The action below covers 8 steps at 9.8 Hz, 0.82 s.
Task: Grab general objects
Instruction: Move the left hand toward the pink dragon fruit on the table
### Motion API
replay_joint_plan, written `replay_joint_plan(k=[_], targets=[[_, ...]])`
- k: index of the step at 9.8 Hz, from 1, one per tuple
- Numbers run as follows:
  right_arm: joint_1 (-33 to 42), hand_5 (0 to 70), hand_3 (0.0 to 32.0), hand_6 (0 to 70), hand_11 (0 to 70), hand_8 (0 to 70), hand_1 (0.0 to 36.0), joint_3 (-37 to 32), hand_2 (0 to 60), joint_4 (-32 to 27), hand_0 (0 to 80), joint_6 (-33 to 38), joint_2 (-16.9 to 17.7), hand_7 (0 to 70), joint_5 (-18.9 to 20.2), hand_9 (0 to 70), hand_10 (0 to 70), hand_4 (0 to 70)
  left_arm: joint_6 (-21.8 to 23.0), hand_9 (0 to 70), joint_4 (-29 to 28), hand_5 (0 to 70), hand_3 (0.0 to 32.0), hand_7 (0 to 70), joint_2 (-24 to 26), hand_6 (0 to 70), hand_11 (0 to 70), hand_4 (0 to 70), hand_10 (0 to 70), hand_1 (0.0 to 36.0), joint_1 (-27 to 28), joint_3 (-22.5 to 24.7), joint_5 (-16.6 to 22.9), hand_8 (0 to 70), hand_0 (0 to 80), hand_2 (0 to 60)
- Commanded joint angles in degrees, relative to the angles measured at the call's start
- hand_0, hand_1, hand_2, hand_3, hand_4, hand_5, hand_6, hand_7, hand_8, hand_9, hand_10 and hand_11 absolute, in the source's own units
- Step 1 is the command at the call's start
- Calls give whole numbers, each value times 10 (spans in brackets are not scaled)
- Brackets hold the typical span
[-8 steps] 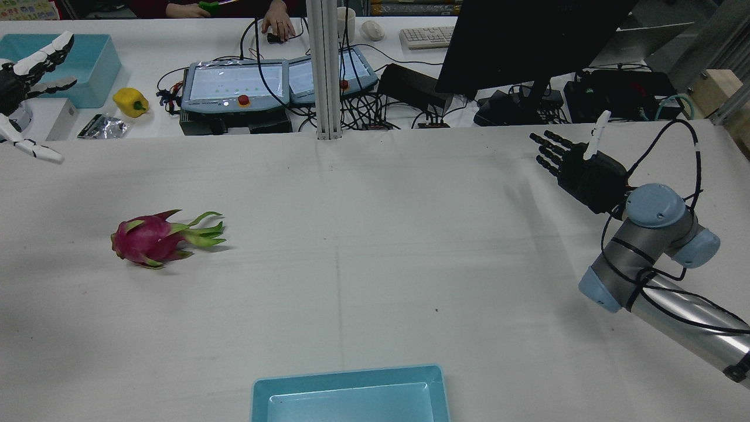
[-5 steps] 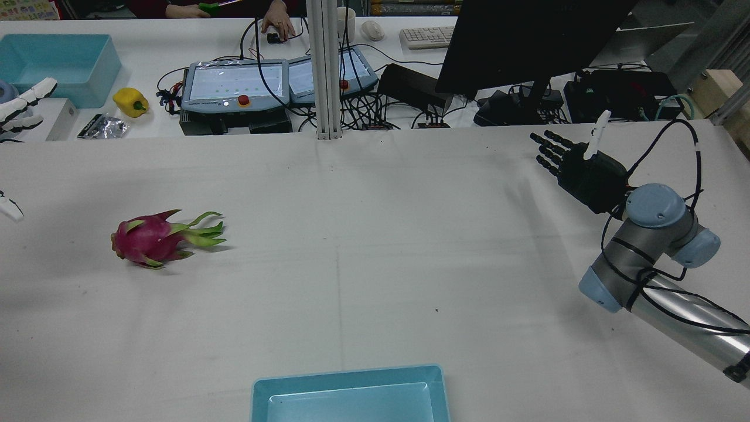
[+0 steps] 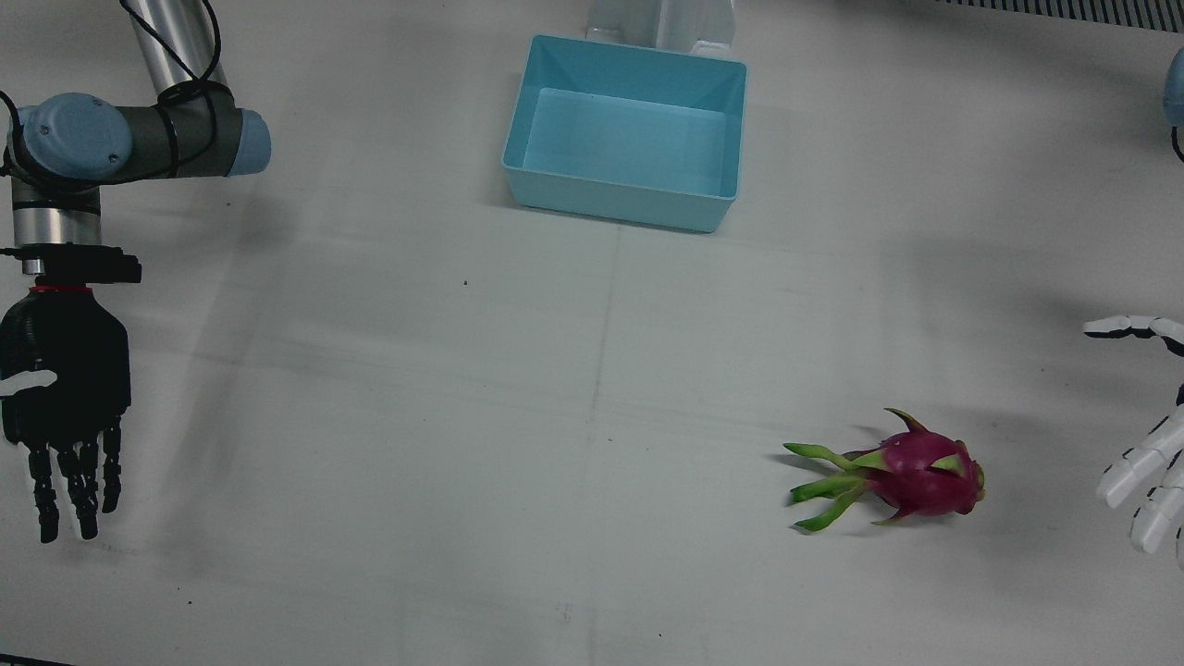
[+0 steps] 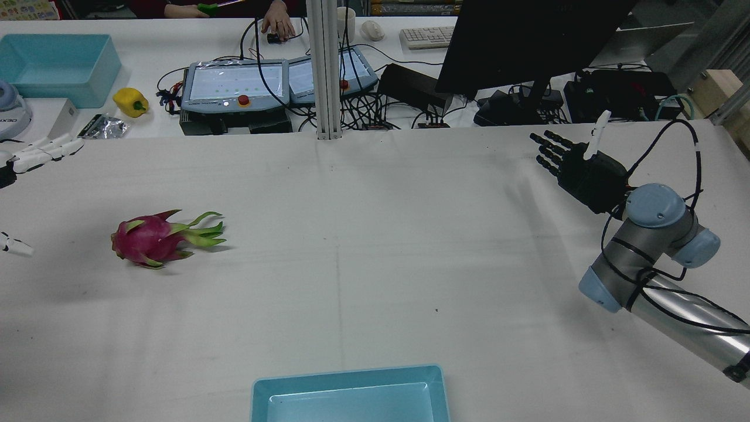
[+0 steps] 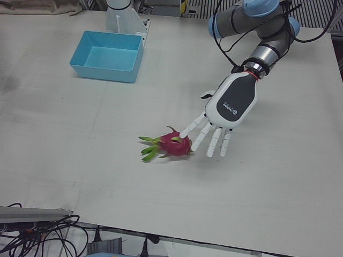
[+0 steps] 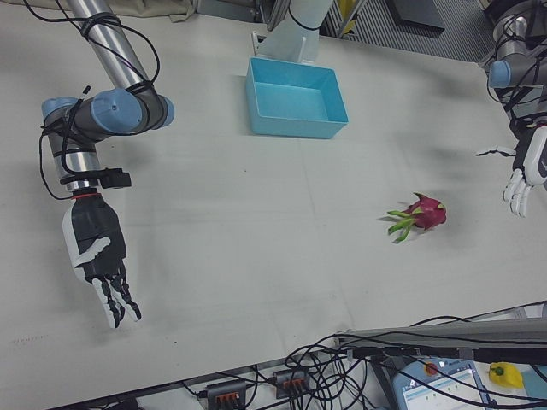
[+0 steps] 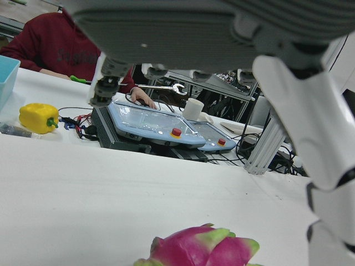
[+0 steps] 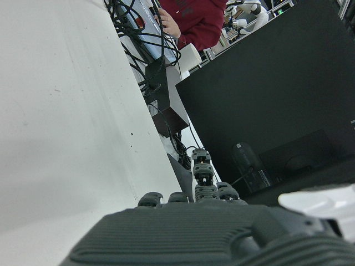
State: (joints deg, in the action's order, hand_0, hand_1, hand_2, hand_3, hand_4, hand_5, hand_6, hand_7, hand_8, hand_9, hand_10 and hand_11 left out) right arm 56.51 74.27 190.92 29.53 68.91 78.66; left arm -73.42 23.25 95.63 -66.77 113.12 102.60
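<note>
A pink dragon fruit (image 3: 911, 474) with green scales lies on the white table, on the left arm's half. It also shows in the rear view (image 4: 146, 239), the left-front view (image 5: 172, 144), the right-front view (image 6: 423, 212) and low in the left hand view (image 7: 205, 249). My white left hand (image 5: 228, 107) is open with fingers spread, hovering just outboard of the fruit and apart from it; only its fingers (image 4: 38, 152) show at the rear view's left edge. My black right hand (image 3: 60, 407) is open and empty, far across the table (image 4: 577, 167).
A light-blue bin (image 3: 622, 203) stands at the robot-side table edge, midway between the arms (image 4: 351, 375). Beyond the far edge are two teach pendants (image 4: 234, 88), a yellow pepper (image 4: 130, 101), another blue bin (image 4: 55, 67), cables and a black monitor (image 4: 527, 41).
In the rear view my left hand has come down from the top-left corner toward the table level beside the dragon fruit. The fruit and the right hand have not moved.
</note>
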Motion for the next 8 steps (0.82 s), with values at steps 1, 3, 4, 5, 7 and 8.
replay_joint_plan(k=[1,3,4,5,7,8], targets=[[0,0,0,0,0,0,0,0,0,0,0,0,0,0,0,0,0,0,5,0,192,0,244,0,112,0,0,0,0,295,58,7,1,0,571,246],[0,0,0,0,0,0,0,0,0,0,0,0,0,0,0,0,0,0,7,0,157,0,266,0,113,0,0,0,0,298,66,6,-24,0,557,307],[0,0,0,0,0,0,0,0,0,0,0,0,0,0,0,0,0,0,0,0,129,0,282,0,103,0,0,0,0,260,80,-4,-49,0,540,221],[0,0,0,0,0,0,0,0,0,0,0,0,0,0,0,0,0,0,-11,0,107,0,296,0,91,0,0,0,0,226,109,-8,-96,0,523,160],[0,0,0,0,0,0,0,0,0,0,0,0,0,0,0,0,0,0,-32,0,94,0,320,0,105,0,0,0,0,184,215,-57,-167,0,540,1],[0,0,0,0,0,0,0,0,0,1,0,0,0,0,0,0,0,0,-29,0,96,0,320,0,121,0,0,0,0,220,216,-78,-186,0,540,88]])
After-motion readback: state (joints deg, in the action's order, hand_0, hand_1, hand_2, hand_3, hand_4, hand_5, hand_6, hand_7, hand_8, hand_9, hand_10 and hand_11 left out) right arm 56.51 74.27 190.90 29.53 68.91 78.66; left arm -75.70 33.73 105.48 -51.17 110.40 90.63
